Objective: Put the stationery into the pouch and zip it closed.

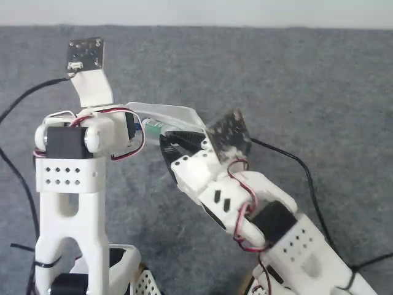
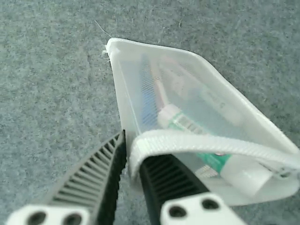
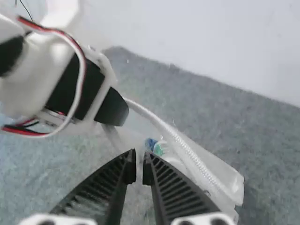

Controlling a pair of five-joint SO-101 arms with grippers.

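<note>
Pouch [image 2: 187, 93], stationery [image 2: 171, 117] inside, held up over grey mat [image 1: 307, 80]. Left gripper [image 2: 132, 152] pinches its mouth end; right gripper [image 3: 139, 157] pressed together at the zip [image 3: 187, 150] (possibly gripping it). I'm zipping; next: steady pull along.

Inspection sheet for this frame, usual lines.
Surface: grey carpet-like mat.
Job's things: translucent pouch held up over the mat, with pens and a green-labelled tube inside; zip state unclear.
Clutter: nothing seen.
Grippers: left gripper pinching the pouch's zip edge; right gripper closed to a slit beside that edge, hold unclear.
Cables: black cables trailing over the mat.
Surroundings: pale wall behind the mat.
</note>
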